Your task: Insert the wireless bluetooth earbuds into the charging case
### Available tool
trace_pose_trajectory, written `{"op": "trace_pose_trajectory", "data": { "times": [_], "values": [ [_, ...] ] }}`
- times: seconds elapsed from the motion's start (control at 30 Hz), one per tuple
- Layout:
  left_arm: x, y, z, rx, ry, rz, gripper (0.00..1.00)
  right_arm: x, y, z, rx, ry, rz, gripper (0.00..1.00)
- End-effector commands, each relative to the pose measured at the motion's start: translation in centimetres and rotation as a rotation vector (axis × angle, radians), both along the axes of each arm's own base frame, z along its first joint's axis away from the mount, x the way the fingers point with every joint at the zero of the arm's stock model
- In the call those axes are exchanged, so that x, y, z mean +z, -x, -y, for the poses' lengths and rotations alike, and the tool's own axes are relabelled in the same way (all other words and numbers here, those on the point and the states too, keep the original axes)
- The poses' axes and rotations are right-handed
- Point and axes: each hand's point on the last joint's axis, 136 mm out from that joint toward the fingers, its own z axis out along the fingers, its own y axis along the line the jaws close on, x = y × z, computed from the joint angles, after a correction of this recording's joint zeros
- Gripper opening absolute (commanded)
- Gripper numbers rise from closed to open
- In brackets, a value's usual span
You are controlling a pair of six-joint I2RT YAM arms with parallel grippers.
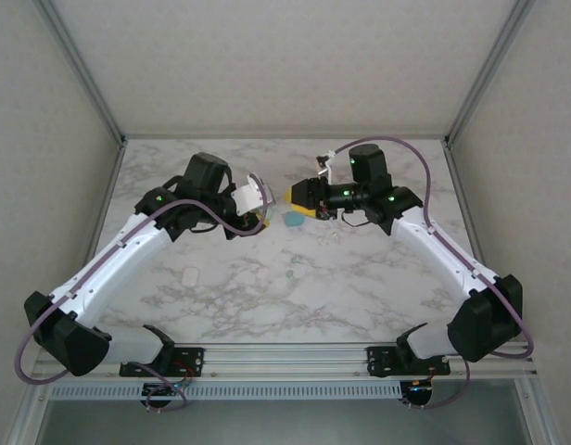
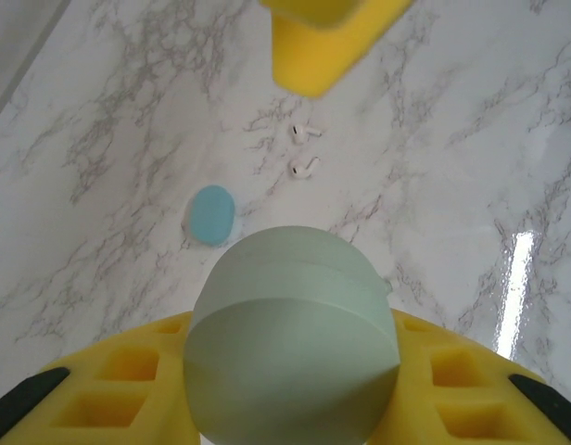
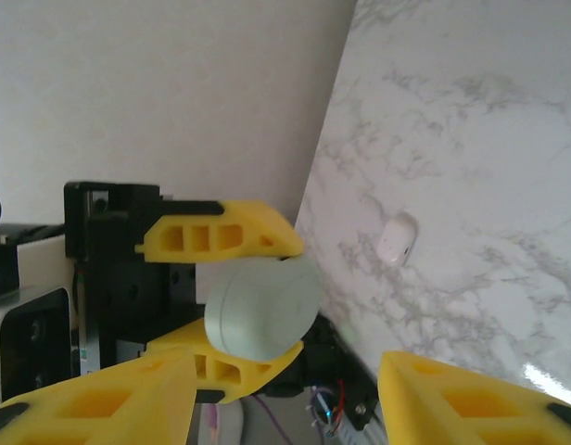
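1. Reaching from their bases at the near edge of the marble table (image 1: 267, 297), both arms bend inward so that their tips meet over the far middle of the surface.
2. Two white wireless bluetooth earbuds (image 2: 304, 133) lie loose on the table, close together but not touching, both outside any case. They sit on the near side of where the arm tips meet.
3. A blue oval piece (image 2: 212, 214) lies flat on the table near the two buds but apart from them. Whether it is a lid or a small case cannot be told.
4. The left end effector (image 1: 259, 209) is clamped narrowly on the charging case (image 2: 293, 343), a pale mint rounded pillbox. One yellow finger presses each side, and the case hangs above the table.
5. A seam runs around the case. The lid is closed.
6. The right end effector (image 1: 294, 197) faces the held case from the other side, just beside it. Its yellow fingers stand apart with nothing between them.
7. In the right wrist view a small white piece (image 3: 397, 238) rests on the marble beyond the held case. It is too small to tell whether it is a bud.
8. The table ends at a plain pale wall (image 1: 285, 65).
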Motion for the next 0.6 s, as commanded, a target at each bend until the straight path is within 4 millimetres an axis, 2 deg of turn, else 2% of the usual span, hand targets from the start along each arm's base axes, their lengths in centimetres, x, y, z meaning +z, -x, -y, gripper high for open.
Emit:
{"op": "trace_pose_trajectory", "data": {
  "times": [0.0,0.37,0.57],
  "values": [
    [0.9,0.1,0.7,-0.025,0.005,0.023,0.27,1.1,0.8,-1.3,0.071,-0.037,0.004,0.56],
    [0.7,-0.2,1.0,-0.027,-0.015,0.008,0.27,1.3,1.8,-3.4,0.135,-0.068,-0.006,0.58],
    [0.8,-0.1,1.0,-0.032,-0.012,0.006,0.27,0.2,1.3,-3.9,0.129,-0.040,-0.027,0.56]
  ]
}}
